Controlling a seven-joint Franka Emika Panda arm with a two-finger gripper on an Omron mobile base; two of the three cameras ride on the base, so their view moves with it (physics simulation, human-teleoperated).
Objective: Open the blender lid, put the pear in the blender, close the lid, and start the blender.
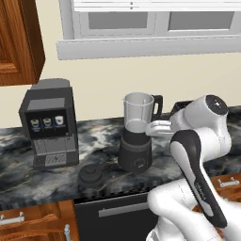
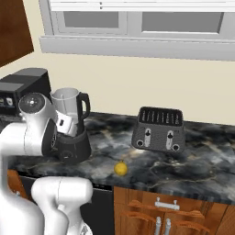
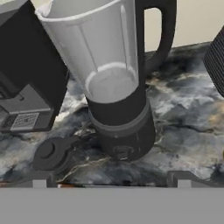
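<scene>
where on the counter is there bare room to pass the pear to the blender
Bare stretch: between the blender and the toaster, where only the pear sits near the front edge. Crowded: between blender and coffee machine, where the blender lid lies.

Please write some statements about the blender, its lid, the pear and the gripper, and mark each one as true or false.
1. The blender lid lies on the counter beside the blender. True.
2. The pear is inside the blender jar. False: it sits on the counter, between the blender and the toaster, nearer the front edge; the jar looks empty.
3. The gripper is open and holds nothing. True.
4. The blender stands to the right of the toaster. False: in the right base view it is to the toaster's left.
5. The coffee machine stands on the far side of the lid from the toaster. True.
</scene>
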